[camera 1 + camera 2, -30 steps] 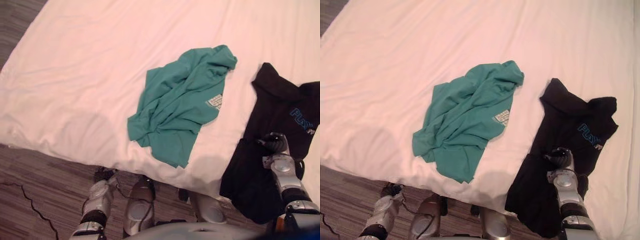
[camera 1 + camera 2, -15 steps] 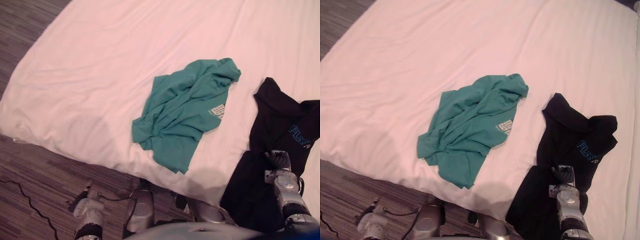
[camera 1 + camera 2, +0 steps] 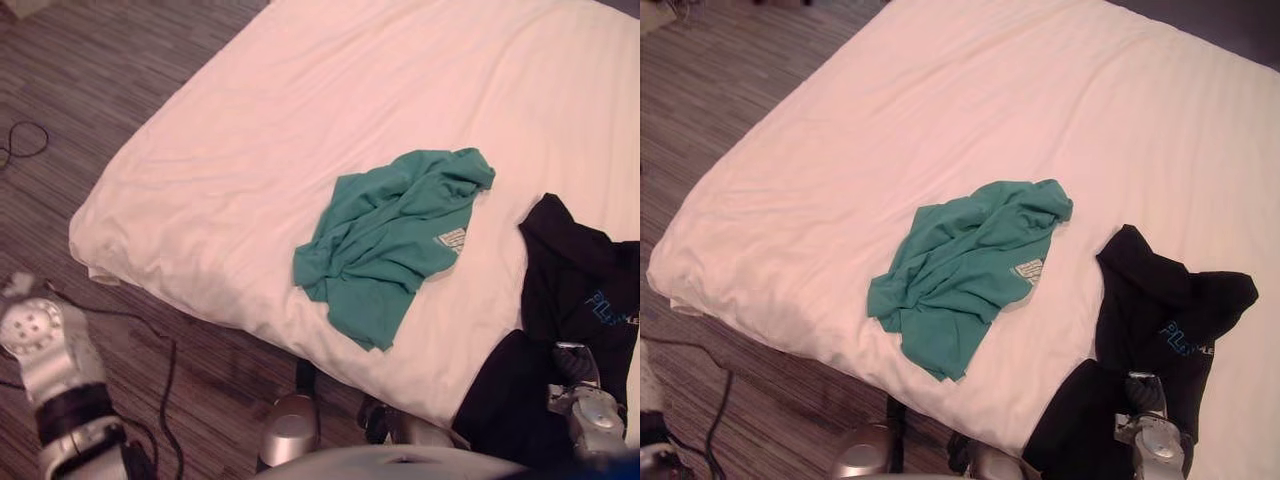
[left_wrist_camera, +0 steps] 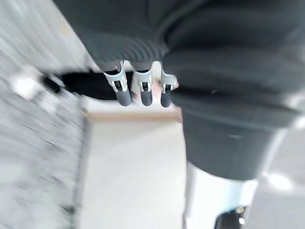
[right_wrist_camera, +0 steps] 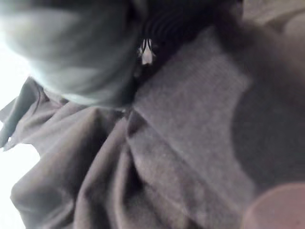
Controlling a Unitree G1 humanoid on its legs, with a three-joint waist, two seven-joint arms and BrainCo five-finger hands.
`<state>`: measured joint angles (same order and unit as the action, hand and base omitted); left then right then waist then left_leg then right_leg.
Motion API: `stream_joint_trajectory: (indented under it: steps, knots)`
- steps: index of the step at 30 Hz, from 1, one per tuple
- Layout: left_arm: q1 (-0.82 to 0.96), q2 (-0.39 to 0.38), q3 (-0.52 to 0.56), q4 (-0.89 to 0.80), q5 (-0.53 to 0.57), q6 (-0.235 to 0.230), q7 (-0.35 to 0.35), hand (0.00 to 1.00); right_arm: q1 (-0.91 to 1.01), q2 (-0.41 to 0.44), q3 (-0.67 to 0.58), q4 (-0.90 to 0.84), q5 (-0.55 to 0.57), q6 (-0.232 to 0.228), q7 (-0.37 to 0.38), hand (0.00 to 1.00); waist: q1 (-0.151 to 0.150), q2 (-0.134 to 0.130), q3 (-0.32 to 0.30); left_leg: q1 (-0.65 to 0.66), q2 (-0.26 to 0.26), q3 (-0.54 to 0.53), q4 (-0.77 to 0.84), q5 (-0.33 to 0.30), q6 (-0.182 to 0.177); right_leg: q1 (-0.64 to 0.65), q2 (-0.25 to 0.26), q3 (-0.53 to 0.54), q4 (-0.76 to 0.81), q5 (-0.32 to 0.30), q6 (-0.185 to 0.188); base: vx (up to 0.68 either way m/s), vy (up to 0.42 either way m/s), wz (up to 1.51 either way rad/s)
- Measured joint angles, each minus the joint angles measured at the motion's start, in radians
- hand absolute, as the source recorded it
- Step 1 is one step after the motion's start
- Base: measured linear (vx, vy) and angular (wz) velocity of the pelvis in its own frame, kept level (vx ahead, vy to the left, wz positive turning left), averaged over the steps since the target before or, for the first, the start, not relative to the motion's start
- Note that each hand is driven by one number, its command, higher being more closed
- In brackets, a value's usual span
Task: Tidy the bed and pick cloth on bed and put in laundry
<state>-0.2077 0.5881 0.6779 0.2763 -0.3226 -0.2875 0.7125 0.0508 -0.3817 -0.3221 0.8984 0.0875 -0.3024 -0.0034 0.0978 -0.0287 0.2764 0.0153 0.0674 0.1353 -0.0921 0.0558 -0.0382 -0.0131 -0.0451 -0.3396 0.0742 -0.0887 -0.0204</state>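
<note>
- Bed [image 3: 300,120]: white sheet, lightly creased and mostly smooth. Two garments lie on it near the edge closest to the robot.
- Teal T-shirt [image 3: 395,240]: crumpled in a heap near the middle of the near side, small pale print patch showing. Neither hand touches it.
- Black T-shirt [image 3: 1160,320]: to the right of the teal one and apart from it, blue lettering on the chest. Its lower part hangs over the bed's edge.
- Right hand [image 3: 1143,388]: low at the bed's edge, on the middle of the black T-shirt. The right wrist view shows dark folded cloth pressed close against it. I cannot tell whether the fingers have closed on the fabric.
- Left hand [image 4: 145,90]: off the bed on the robot's left, over the wood-look floor [image 3: 120,60]. Its fingers are spread open, holding nothing.
- Step in hand, as judged: the first pick-up, taking the black T-shirt.
- Next move calls for: a sure bunch of fabric gathered in the right hand, then a lift clear of the sheet without dragging it. The teal T-shirt and the smoothing of the bed remain to be done.
</note>
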Motion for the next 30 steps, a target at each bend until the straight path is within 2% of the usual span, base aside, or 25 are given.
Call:
stream_joint_trajectory:
  steps: [4,5,6,7,9,10,11,12,13,14,15,16,17,19,21,23,24,26,28,30]
  knots:
    - [-0.023,0.067,0.000,0.001,0.023,-0.018,-0.129,0.00,0.016,0.031,-0.027,-0.003,-0.025,-0.001,0.007,1.00,-0.001,0.003,-0.029,0.026,0.005,0.019,-0.004,-0.004,-0.006,0.026,0.009,0.021,-0.012,0.004,-0.005,0.02,-0.009,-0.15]
    - [-0.023,0.071,-0.001,0.002,0.100,-0.043,-0.164,0.00,0.040,0.031,-0.028,-0.011,-0.026,-0.001,0.021,1.00,-0.002,0.007,-0.042,0.030,0.005,0.020,-0.004,-0.006,-0.008,0.030,0.010,0.022,-0.015,0.004,-0.005,0.00,0.000,0.00]
    - [-0.021,0.080,-0.001,0.003,0.199,-0.058,-0.157,0.00,0.052,0.031,-0.028,-0.015,-0.030,-0.001,0.024,1.00,-0.001,0.008,-0.044,0.037,0.006,0.022,-0.004,-0.008,-0.009,0.034,0.011,0.025,-0.016,0.004,-0.005,0.00,0.000,0.00]
    - [-0.022,0.138,-0.002,0.003,0.323,-0.102,-0.195,0.00,0.081,0.036,-0.028,-0.020,-0.037,-0.001,0.037,1.00,0.001,0.016,-0.053,0.039,0.009,0.025,-0.004,-0.011,-0.011,0.040,0.015,0.027,-0.020,0.004,-0.006,0.03,0.000,-0.05]
    - [-0.028,0.246,-0.016,0.035,0.349,-0.131,-0.302,0.00,0.105,0.053,-0.028,-0.020,-0.052,-0.001,0.044,1.00,0.005,0.004,-0.083,0.051,0.015,0.047,-0.005,-0.017,-0.015,0.041,0.022,0.046,-0.021,0.005,-0.008,0.04,-0.004,-0.28]
    - [-0.040,0.327,-0.043,0.089,0.355,-0.154,-0.397,0.00,0.114,0.068,-0.028,-0.019,-0.074,-0.001,0.046,1.00,0.007,0.010,-0.102,0.068,0.019,0.072,-0.005,-0.024,-0.020,0.051,0.028,0.072,-0.022,0.005,-0.008,0.04,-0.007,-0.54]
    - [-0.054,0.359,-0.062,0.124,0.356,-0.167,-0.469,0.00,0.116,0.075,-0.027,-0.019,-0.088,-0.001,0.045,1.00,0.003,0.016,-0.119,0.085,0.021,0.089,-0.008,-0.031,-0.020,0.061,0.031,0.088,-0.023,0.006,-0.008,0.02,0.001,-0.64]
    - [-0.060,0.369,-0.098,0.147,0.356,-0.180,-0.546,0.00,0.127,0.081,-0.020,-0.031,-0.106,0.001,0.043,1.00,-0.003,0.027,-0.151,0.095,0.022,0.110,-0.010,-0.038,-0.020,0.061,0.033,0.110,-0.023,0.007,-0.010,0.01,0.013,-0.49]
    - [-0.060,0.367,-0.127,0.151,0.357,-0.188,-0.578,0.00,0.134,0.083,-0.015,-0.040,-0.113,0.002,0.041,1.00,-0.004,0.034,-0.164,0.099,0.022,0.119,-0.010,-0.041,-0.020,0.061,0.035,0.119,-0.023,0.007,-0.010,0.02,0.025,-0.48]
    - [-0.054,0.353,-0.198,0.150,0.380,-0.203,-0.650,0.00,0.146,0.087,0.003,-0.061,-0.113,0.005,0.040,1.00,-0.012,0.042,-0.181,0.113,0.025,0.132,-0.010,-0.046,-0.022,0.067,0.038,0.134,-0.022,0.007,-0.011,0.02,0.016,-0.27]
    - [-0.047,0.344,-0.225,0.147,0.388,-0.208,-0.675,0.00,0.146,0.087,0.014,-0.064,-0.113,0.010,0.040,1.00,-0.025,0.046,-0.185,0.113,0.025,0.132,-0.010,-0.046,-0.023,0.067,0.039,0.134,-0.022,0.008,-0.011,0.01,0.003,-0.20]
    - [-0.038,0.301,-0.262,0.138,0.415,-0.208,-0.710,0.00,0.146,0.091,0.026,-0.080,-0.113,0.022,0.041,1.00,-0.039,0.043,-0.188,0.116,0.028,0.136,-0.010,-0.049,-0.026,0.067,0.041,0.137,-0.022,0.009,-0.013,0.00,-0.010,-0.07]
    - [-0.034,0.273,-0.278,0.131,0.434,-0.207,-0.716,0.00,0.146,0.093,0.031,-0.086,-0.113,0.027,0.041,1.00,-0.043,0.043,-0.188,0.119,0.030,0.141,-0.010,-0.049,-0.026,0.068,0.044,0.140,-0.022,0.009,-0.013,0.01,-0.018,-0.21]
    - [0.009,0.176,-0.337,0.107,0.476,-0.189,-0.732,0.00,0.145,0.102,0.060,-0.097,-0.113,0.045,0.046,1.00,-0.050,0.037,-0.185,0.142,0.038,0.164,-0.010,-0.050,-0.029,0.078,0.055,0.166,-0.021,0.010,-0.014,0.03,-0.025,-0.35]
    - [0.034,0.107,-0.408,0.103,0.513,-0.142,-0.738,0.00,0.146,0.119,0.061,-0.099,-0.114,0.062,0.057,1.00,-0.053,0.031,-0.183,0.162,0.039,0.179,-0.010,-0.055,-0.035,0.091,0.063,0.178,-0.021,0.010,-0.015,0.05,-0.016,-0.26]
    - [0.042,0.046,-0.499,0.099,0.531,-0.045,-0.742,0.00,0.147,0.133,0.092,-0.106,-0.132,0.083,0.060,1.00,-0.057,0.015,-0.182,0.179,0.045,0.189,-0.008,-0.059,-0.040,0.100,0.073,0.193,-0.018,0.009,-0.016,0.04,-0.021,-0.20]
    - [0.042,0.038,-0.521,0.099,0.535,-0.021,-0.743,0.00,0.147,0.134,0.102,-0.109,-0.134,0.087,0.061,1.00,-0.062,0.012,-0.181,0.180,0.046,0.190,-0.007,-0.059,-0.040,0.100,0.073,0.194,-0.016,0.009,-0.016,0.02,-0.019,-0.13]
    - [0.042,-0.009,-0.603,0.119,0.541,0.093,-0.745,0.00,0.147,0.138,0.134,-0.127,-0.152,0.107,0.063,1.00,-0.080,0.006,-0.178,0.201,0.049,0.212,-0.005,-0.060,-0.041,0.105,0.076,0.222,0.000,0.008,-0.016,0.00,0.000,-0.19]
    - [0.041,-0.048,-0.659,0.152,0.543,0.153,-0.737,0.00,0.148,0.138,0.154,-0.133,-0.153,0.118,0.070,1.00,-0.085,0.010,-0.175,0.224,0.053,0.219,-0.006,-0.065,-0.040,0.117,0.078,0.237,0.010,0.005,-0.016,-0.04,-0.006,-0.22]
    - [0.043,-0.118,-0.710,0.198,0.492,0.209,-0.701,0.00,0.149,0.140,0.198,-0.135,-0.159,0.126,0.080,1.00,-0.098,0.007,-0.173,0.242,0.054,0.230,-0.010,-0.069,-0.039,0.121,0.077,0.246,0.033,-0.007,-0.011,-0.07,-0.009,-0.12]
